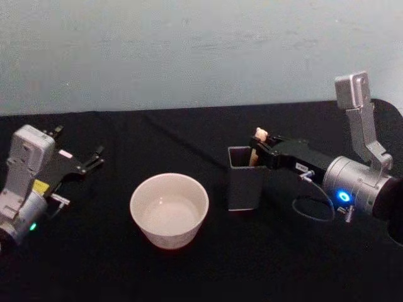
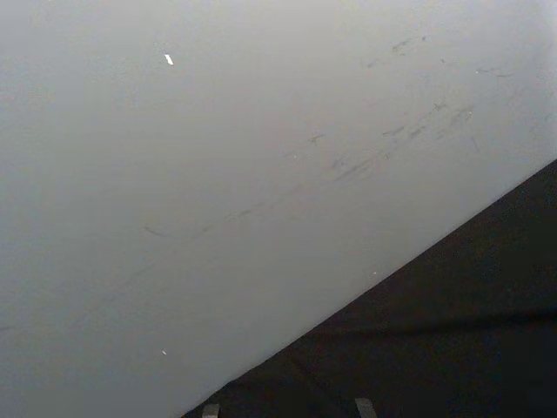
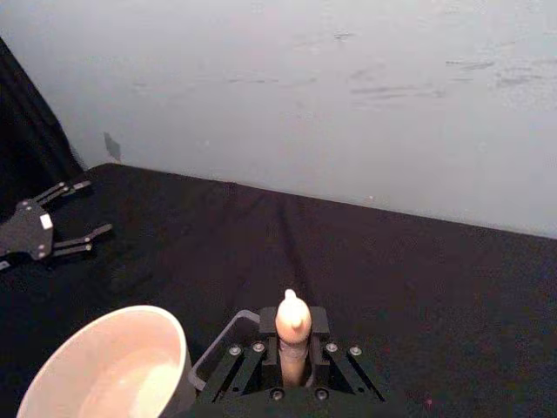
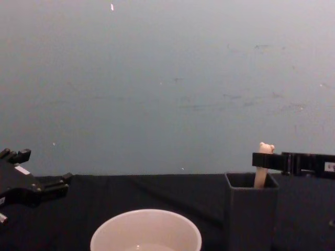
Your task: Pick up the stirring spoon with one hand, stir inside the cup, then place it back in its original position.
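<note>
The stirring spoon (image 1: 259,134) stands upright in a dark grey square holder (image 1: 244,182), its beige bear-head handle (image 4: 265,149) poking above the rim; its bowl is hidden inside. My right gripper (image 1: 255,151) reaches in from the right and is shut on the handle just under the bear head, as the right wrist view shows (image 3: 294,329). The cream-white cup (image 1: 169,209) sits on the table left of the holder, apart from it. My left gripper (image 1: 77,145) rests open at the far left, away from both.
A black cloth covers the table (image 1: 189,138), with a pale wall (image 1: 189,50) close behind its far edge. The holder (image 4: 250,214) stands taller than the cup (image 4: 146,232). Bare cloth lies between the cup and the left gripper (image 4: 39,170).
</note>
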You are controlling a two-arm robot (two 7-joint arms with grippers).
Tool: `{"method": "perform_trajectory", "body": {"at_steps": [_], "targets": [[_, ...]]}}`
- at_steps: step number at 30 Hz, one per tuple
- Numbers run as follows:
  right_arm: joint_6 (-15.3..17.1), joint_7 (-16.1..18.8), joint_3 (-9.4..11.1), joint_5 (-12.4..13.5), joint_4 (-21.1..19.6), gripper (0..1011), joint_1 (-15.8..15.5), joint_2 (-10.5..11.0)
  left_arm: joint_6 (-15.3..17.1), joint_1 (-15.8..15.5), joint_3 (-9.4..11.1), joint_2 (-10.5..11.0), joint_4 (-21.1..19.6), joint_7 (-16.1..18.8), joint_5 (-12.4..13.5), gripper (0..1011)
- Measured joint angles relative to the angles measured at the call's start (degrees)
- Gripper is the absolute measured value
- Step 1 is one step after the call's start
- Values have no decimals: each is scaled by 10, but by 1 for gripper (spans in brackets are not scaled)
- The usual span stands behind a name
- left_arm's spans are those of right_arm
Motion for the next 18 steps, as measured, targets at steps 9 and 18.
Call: {"method": "perform_trajectory", "body": {"at_steps": [9, 18], "targets": [[0, -1, 0, -1, 0, 211, 0, 0, 0, 0, 0, 0, 0, 0, 0, 1001], [0, 0, 0, -1, 0, 211, 0, 0, 0, 0, 0, 0, 0, 0, 0, 1001]]}}
